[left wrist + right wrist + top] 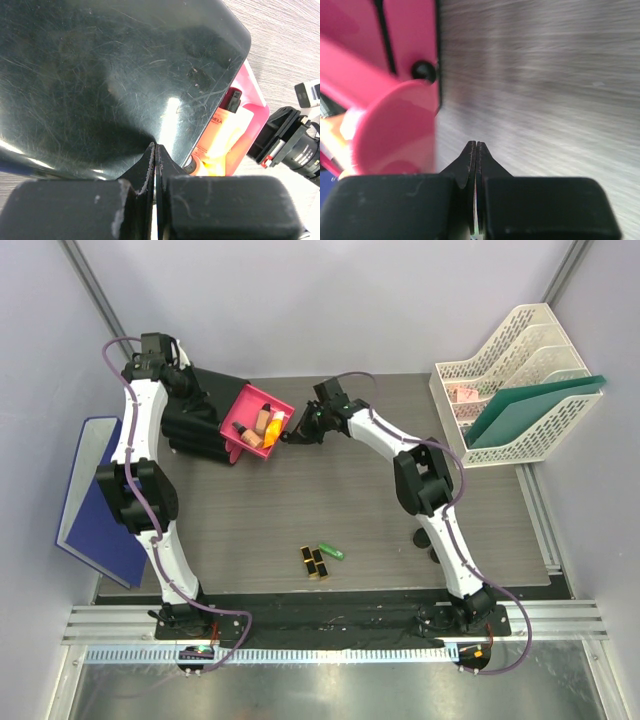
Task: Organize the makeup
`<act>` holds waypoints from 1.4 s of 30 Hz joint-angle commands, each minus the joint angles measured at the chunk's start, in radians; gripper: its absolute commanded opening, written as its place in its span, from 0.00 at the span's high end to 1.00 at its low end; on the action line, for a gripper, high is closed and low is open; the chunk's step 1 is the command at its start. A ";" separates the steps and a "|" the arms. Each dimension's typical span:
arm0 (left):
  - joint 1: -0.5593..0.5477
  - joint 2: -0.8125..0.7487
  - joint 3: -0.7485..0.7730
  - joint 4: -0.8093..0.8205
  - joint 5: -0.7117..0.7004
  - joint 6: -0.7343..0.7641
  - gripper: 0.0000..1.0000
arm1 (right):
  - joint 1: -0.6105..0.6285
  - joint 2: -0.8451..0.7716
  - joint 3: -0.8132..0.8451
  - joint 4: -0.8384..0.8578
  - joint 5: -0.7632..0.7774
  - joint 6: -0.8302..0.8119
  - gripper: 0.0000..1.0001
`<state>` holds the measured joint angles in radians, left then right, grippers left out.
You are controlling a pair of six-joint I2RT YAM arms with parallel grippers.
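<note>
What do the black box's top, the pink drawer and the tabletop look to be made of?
Black box top: probably glossy hard plastic; fine scratches and glare show. Pink drawer: smooth opaque plastic, seemingly. Tabletop: grey wood-grain, likely matte laminate; streaked grain, no shine.

Glossy, scratched black plastic box (pixel 110 75), shiny pink plastic drawer (pixel 400 125), matt grey wood-grain table (pixel 545 100).

The one open pink drawer (pixel 270 396) left of centre held two beige bottles (pixel 250 435) and one orange tube (pixel 272 426). Near the centre lay one green tube (pixel 331 552) and what looked like two lipsticks (pixel 315 563). Two black compacts (pixel 421 537) sat at right, partly hidden.
</note>
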<state>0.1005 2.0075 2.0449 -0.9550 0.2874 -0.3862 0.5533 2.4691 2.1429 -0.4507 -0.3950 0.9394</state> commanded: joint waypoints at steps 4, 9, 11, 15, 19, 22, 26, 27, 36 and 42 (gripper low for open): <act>0.008 0.073 -0.028 -0.133 -0.062 0.029 1.00 | 0.022 -0.024 0.098 0.014 -0.068 0.001 0.99; 0.007 0.071 -0.026 -0.136 -0.062 0.030 1.00 | 0.023 -0.056 0.098 0.023 -0.065 -0.004 0.99; 0.007 0.071 -0.028 -0.134 -0.060 0.032 1.00 | 0.020 -0.065 0.100 0.053 -0.071 -0.001 0.99; 0.007 0.071 -0.028 -0.136 -0.062 0.033 1.00 | 0.022 -0.078 0.101 0.128 -0.103 0.024 0.99; 0.007 0.073 -0.026 -0.139 -0.062 0.033 1.00 | 0.022 -0.091 0.092 0.219 -0.134 0.044 0.99; 0.007 0.073 -0.025 -0.137 -0.062 0.036 1.00 | 0.023 -0.108 0.077 0.274 -0.154 0.047 0.99; 0.008 0.074 -0.023 -0.139 -0.063 0.035 1.00 | 0.022 -0.130 0.054 0.346 -0.177 0.058 0.99; 0.008 0.074 -0.023 -0.137 -0.065 0.035 1.00 | 0.023 -0.131 0.051 0.375 -0.182 0.062 0.99; 0.007 0.080 -0.025 -0.139 -0.060 0.036 1.00 | 0.043 -0.029 0.149 0.395 -0.222 0.104 0.99; 0.005 0.080 -0.026 -0.140 -0.059 0.036 1.00 | 0.069 0.069 0.247 0.389 -0.219 0.131 0.99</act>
<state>0.1013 2.0132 2.0525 -0.9604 0.2855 -0.3851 0.5961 2.4847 2.3135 -0.1139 -0.5880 1.0363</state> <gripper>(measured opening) 0.002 0.017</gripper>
